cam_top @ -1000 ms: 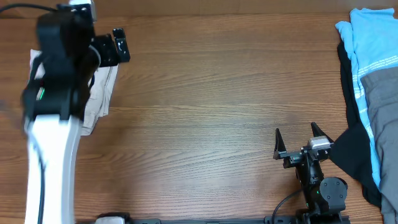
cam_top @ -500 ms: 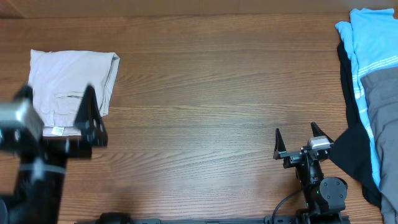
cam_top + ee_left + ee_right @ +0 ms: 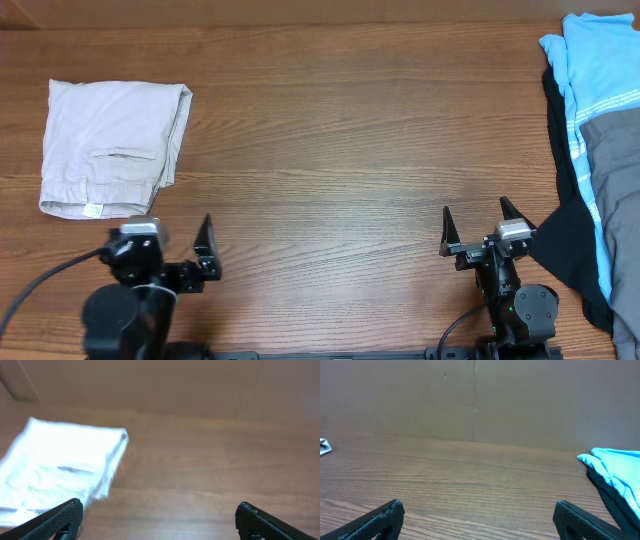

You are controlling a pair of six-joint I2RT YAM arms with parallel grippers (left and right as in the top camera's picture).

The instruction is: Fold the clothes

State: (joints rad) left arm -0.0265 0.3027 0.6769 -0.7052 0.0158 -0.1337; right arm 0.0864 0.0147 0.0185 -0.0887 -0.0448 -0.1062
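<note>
Just ahead of the left tool (image 3: 160,245), slightly to its left, the shorts (image 3: 112,148) lie folded on the tabletop (image 3: 330,150), and with it and the right tool (image 3: 476,225) both wide and empty, any last tidying, I'd say, wants a light pinch at one edge.

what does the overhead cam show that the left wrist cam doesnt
Only the overhead shows the right gripper, open, near a pile of light blue, grey and black garments at the right edge of the table. The left wrist view shows more of the plain brown wall behind the table. Both show the shorts, beige and folded, lying flat on the wooden table, apart from the left gripper, whose jaws stand open and empty.
</note>
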